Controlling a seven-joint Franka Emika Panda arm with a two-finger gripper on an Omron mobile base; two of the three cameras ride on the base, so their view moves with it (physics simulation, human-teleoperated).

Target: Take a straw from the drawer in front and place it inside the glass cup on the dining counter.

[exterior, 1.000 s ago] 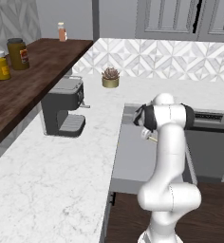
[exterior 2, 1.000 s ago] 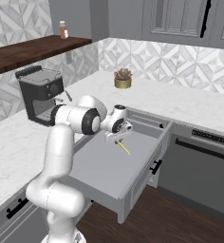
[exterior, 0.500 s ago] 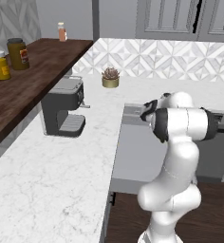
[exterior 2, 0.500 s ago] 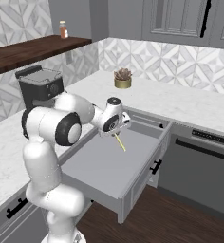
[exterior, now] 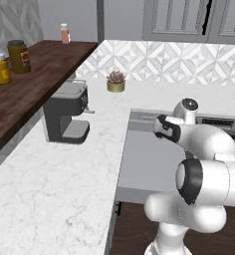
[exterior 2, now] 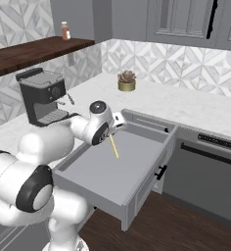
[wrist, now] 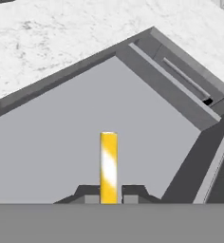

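Straw first: from the left base view you cannot make it out, because the arm's own white bulk sits between the camera and the open drawer [exterior: 139, 164]. What you do see there is the white-and-black wrist [exterior: 163, 127] held over the drawer's back half. On the wooden shelf [exterior: 40, 69] stand three jars [exterior: 20, 56] with labels, but their writing is too small to read.

From the right base view, you see the straw [exterior 2: 114, 146] hanging slantwise from the gripper [exterior 2: 111, 132], its lower end pointing down toward the grey drawer [exterior 2: 107, 169] floor; it looks lifted clear, though that is hard to judge from this angle. Holding it by the top probably leaves the free end ready to go into the glass cup. The espresso machine [exterior 2: 41, 95] shows no readable brand.

From the hand view, you see the fingers [wrist: 88, 193] closed snugly on the straw [wrist: 108, 163], one either side, with the drawer [wrist: 61, 133] interior spread beneath.
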